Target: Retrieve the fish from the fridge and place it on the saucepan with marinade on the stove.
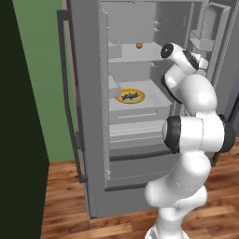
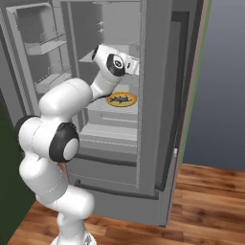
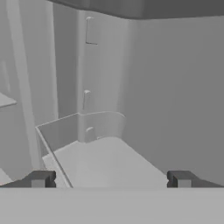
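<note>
The fridge stands with its doors open. On a middle shelf, the small dark fish lies on a round orange-yellow plate. My arm reaches into the upper part of the fridge, and the hand is above the plate's shelf. In the hand view my gripper is open with nothing between its fingertips; it faces an empty railed door bin and the inside of an open door. The saucepan and stove are out of view.
A tiny orange ball sits on the upper shelf. White door bins line the open door beside my arm. Drawers lie below the plate shelf. The long dark door handle hangs on the left.
</note>
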